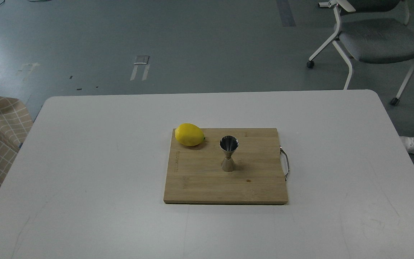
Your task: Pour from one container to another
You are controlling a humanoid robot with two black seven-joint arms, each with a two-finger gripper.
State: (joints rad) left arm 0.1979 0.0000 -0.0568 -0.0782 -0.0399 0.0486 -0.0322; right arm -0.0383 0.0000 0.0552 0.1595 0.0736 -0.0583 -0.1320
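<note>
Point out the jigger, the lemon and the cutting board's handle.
jigger [228,154]: head view, on its narrow waist.
lemon [189,134]: head view, middle of its peel.
cutting board's handle [285,162]: head view, on the metal loop.

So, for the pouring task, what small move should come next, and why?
Probably a search for the glass first. The jigger stands upright on the cutting board, right of the lemon, but no glass shows anywhere on the table. Neither arm is in view either, so I would not bring a tool in yet.

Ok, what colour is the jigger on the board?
Shiny silver steel jigger, clearest in the head view.
</note>
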